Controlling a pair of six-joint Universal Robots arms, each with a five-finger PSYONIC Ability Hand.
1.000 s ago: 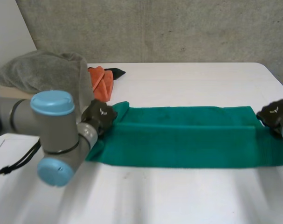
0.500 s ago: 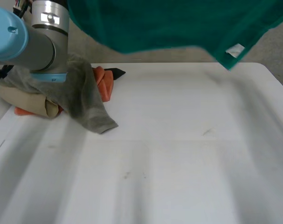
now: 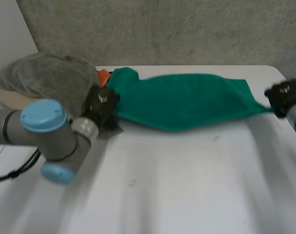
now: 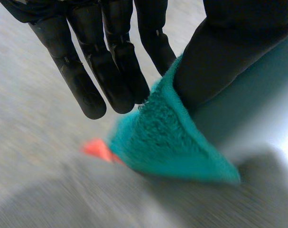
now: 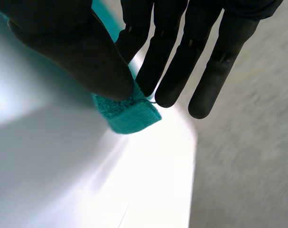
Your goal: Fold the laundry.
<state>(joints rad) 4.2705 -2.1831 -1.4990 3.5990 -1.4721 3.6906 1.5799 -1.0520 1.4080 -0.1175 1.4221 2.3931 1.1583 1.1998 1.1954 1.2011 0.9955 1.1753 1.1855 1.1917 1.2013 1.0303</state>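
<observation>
At the left of the white table (image 3: 187, 185), a heap of grey towelling (image 3: 45, 78) is piled over a beige cloth (image 3: 13, 97). A crumpled orange cloth (image 3: 103, 75) is tucked just beside it. Directly in front of that heap is the left hand (image 3: 101, 101). One end corner of the green terry towel (image 3: 187, 100) is pinched between its thumb and its straight fingers (image 4: 110, 80).

From there the towel is stretched rightward over the far half of the table, sagging in the middle. Whether its lower edge touches the surface cannot be told. Its opposite end corner is nipped between the thumb and straight fingers (image 5: 170, 71) of the right hand (image 3: 283, 93), near the table's right edge.

The towel's long axis therefore runs from hand to hand, with one short end owned by each. Laying it flat for the fold would probably require both hands to be lowered together, so that this axis is kept square to the table.
</observation>
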